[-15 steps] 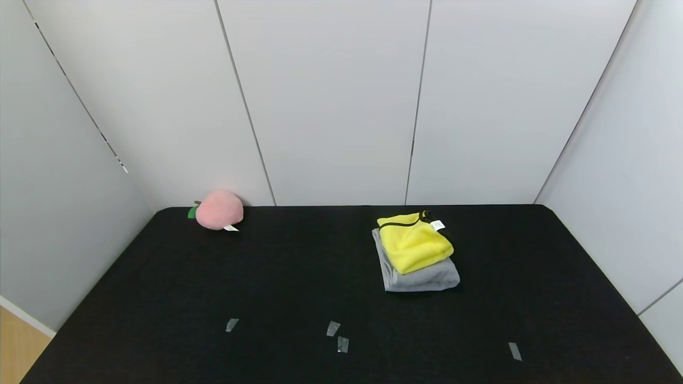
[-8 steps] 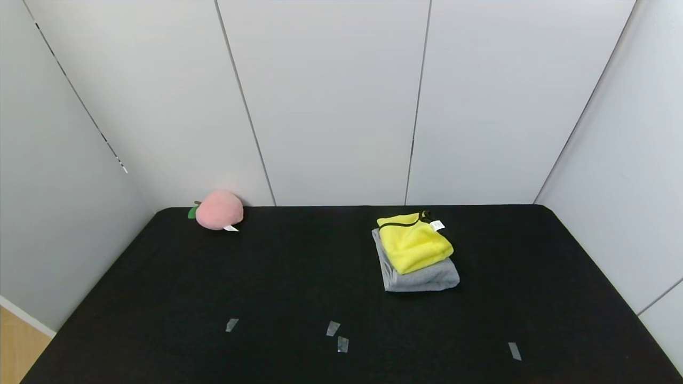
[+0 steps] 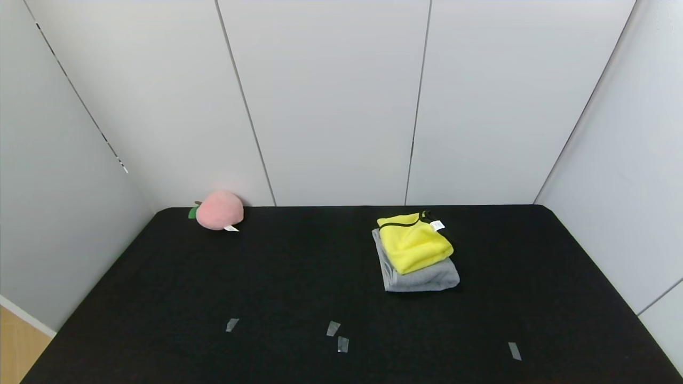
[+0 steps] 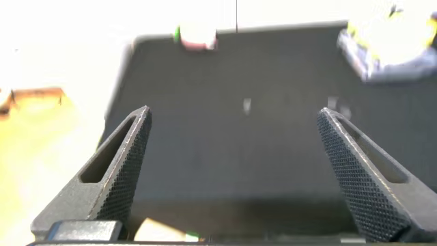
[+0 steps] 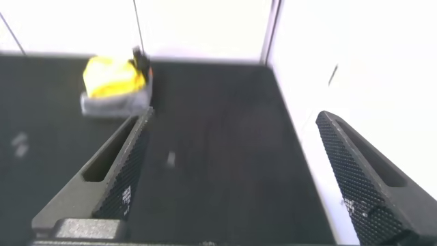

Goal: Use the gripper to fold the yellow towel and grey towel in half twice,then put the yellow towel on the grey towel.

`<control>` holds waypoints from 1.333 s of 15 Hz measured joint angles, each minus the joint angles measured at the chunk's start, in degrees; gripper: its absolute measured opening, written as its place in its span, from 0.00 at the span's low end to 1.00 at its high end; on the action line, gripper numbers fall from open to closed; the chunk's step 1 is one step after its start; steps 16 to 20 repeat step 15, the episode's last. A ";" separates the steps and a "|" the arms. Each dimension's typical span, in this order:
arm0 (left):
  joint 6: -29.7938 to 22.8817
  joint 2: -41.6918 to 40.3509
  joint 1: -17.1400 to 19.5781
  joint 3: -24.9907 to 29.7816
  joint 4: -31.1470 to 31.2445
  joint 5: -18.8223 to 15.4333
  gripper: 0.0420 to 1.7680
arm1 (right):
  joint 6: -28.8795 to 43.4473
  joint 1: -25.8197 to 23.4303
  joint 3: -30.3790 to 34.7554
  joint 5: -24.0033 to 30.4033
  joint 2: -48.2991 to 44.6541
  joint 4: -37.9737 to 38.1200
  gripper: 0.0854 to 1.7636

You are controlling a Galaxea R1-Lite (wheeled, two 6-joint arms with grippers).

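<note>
The yellow towel (image 3: 415,242) lies folded on top of the folded grey towel (image 3: 427,277) at the back right of the black table (image 3: 299,272). The stack also shows far off in the left wrist view, yellow towel (image 4: 389,31) on grey towel (image 4: 399,65), and in the right wrist view, yellow towel (image 5: 113,75) on grey towel (image 5: 116,102). My left gripper (image 4: 233,119) is open and empty, held back near the table's front left. My right gripper (image 5: 233,121) is open and empty, held back near the front right. Neither arm shows in the head view.
A pink plush peach (image 3: 219,210) sits at the back left corner and shows in the left wrist view (image 4: 198,37). Several small tape marks (image 3: 337,336) lie near the front of the table. White walls enclose the table on three sides.
</note>
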 joint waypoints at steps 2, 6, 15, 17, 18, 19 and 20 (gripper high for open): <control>-0.68 -2.26 0.09 6.08 -10.89 0.05 0.97 | -0.82 -0.05 4.39 -0.33 -0.88 -9.63 0.96; -0.98 -3.78 0.09 24.38 -33.59 -0.15 0.97 | -4.02 -0.10 14.92 -0.09 -1.26 -21.07 0.96; -1.41 -4.01 0.09 42.50 -40.69 -2.45 0.97 | -0.38 -0.02 22.64 2.76 -1.28 -20.54 0.97; -1.41 -4.01 0.09 42.50 -40.69 -2.45 0.97 | -0.38 -0.02 22.64 2.76 -1.28 -20.54 0.97; -1.41 -4.01 0.09 42.50 -40.69 -2.45 0.97 | -0.38 -0.02 22.64 2.76 -1.28 -20.54 0.97; -1.41 -4.01 0.09 42.50 -40.69 -2.45 0.97 | -0.38 -0.02 22.64 2.76 -1.28 -20.54 0.97; -1.41 -4.01 0.09 42.50 -40.69 -2.45 0.97 | -0.38 -0.02 22.64 2.76 -1.28 -20.54 0.97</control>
